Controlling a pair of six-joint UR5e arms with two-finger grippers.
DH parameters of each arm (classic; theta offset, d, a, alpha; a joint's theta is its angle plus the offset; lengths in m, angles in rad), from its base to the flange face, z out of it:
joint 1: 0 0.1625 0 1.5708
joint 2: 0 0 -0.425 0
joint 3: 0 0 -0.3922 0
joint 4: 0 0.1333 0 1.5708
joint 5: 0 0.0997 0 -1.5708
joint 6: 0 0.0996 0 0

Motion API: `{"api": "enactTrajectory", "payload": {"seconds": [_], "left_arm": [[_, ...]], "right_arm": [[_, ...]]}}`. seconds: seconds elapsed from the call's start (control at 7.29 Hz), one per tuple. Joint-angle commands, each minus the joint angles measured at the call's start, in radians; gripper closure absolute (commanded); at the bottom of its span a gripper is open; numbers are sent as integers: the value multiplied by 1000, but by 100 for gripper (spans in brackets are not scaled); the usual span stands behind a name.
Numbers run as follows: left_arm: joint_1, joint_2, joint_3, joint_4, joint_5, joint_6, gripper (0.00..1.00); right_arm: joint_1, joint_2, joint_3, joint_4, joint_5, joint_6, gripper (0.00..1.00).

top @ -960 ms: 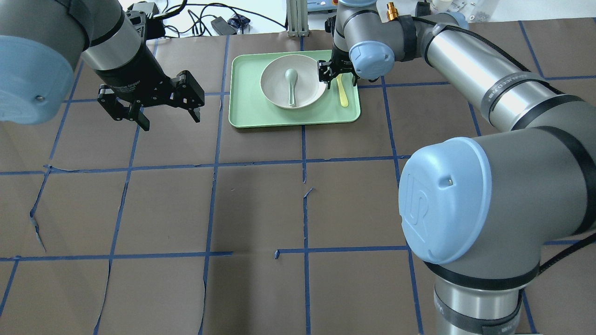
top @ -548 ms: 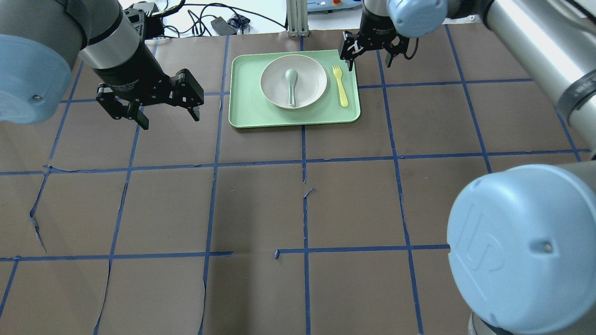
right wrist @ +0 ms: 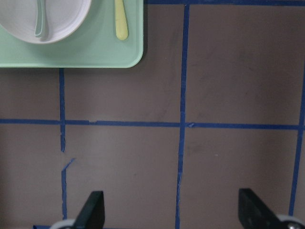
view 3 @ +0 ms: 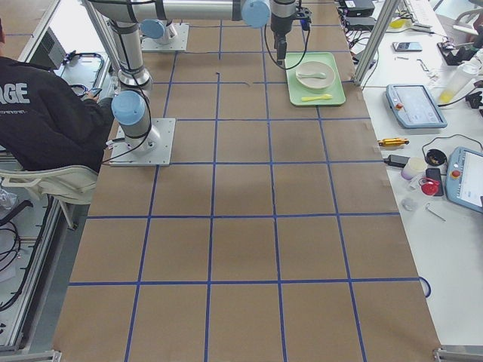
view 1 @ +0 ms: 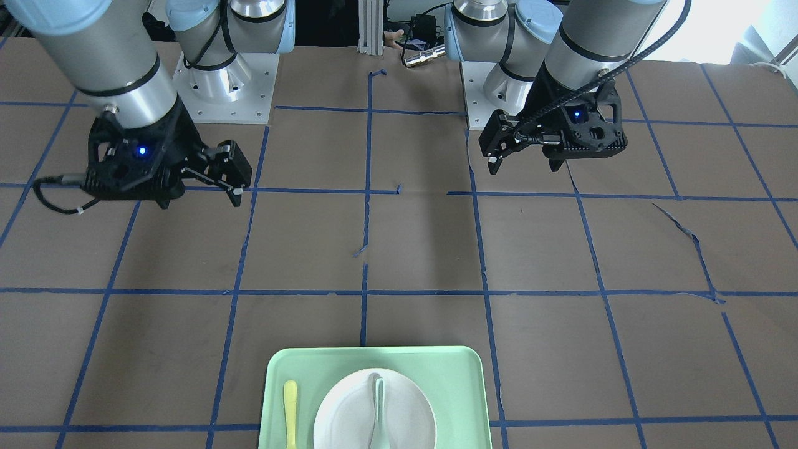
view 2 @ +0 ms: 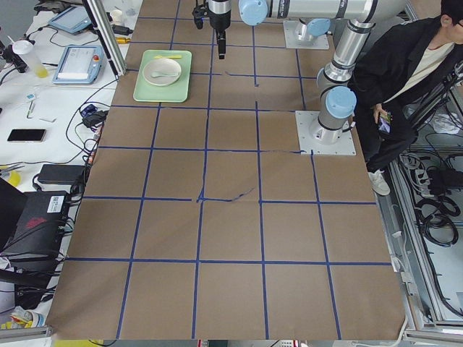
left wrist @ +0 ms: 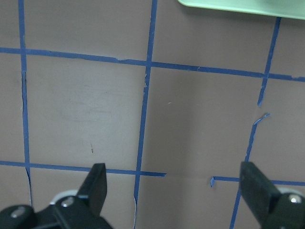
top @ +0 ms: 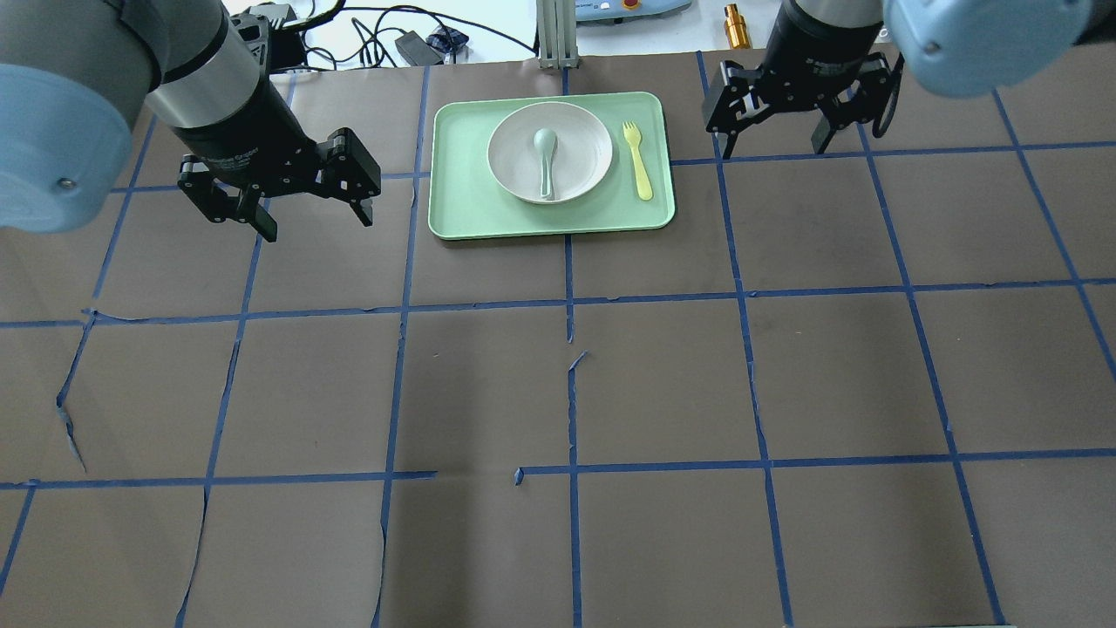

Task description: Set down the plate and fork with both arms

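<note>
The off-white plate (top: 580, 148) sits in the mint-green tray (top: 462, 209) with a grey-green spoon (top: 545, 161) lying in it. The pale-yellow fork (top: 637, 170) lies in the tray just right of the plate. My right gripper (top: 772, 144) is open and empty, above the table to the right of the tray. My left gripper (top: 318, 222) is open and empty, left of the tray. The right wrist view shows the plate (right wrist: 62, 19), fork (right wrist: 120, 21) and tray corner (right wrist: 95, 52) far ahead of its fingers (right wrist: 93, 210). The left wrist view shows only the tray's edge (left wrist: 238, 5).
The table is covered in brown paper with a blue tape grid. Cables, a metal post (top: 551, 35) and a brass part (top: 735, 24) lie beyond the far edge. A seated person (view 2: 405, 79) is behind the robot bases.
My right gripper has pulled away from the fork's tines and moved to the right, off the tray. The fork, plate and spoon stay put. My left gripper has hardly moved.
</note>
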Motion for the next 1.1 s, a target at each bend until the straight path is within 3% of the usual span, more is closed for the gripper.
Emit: {"api": "enactTrajectory", "payload": {"seconds": [0.0,0.96], "left_arm": [[-1,3,0,-1,3,-7,0],[-1,6,0,-2,5,-10,0]], "right_arm": [[1,-161,205,-72,-45,8,0],[4,-156,154,-6,-44,3,0]]}}
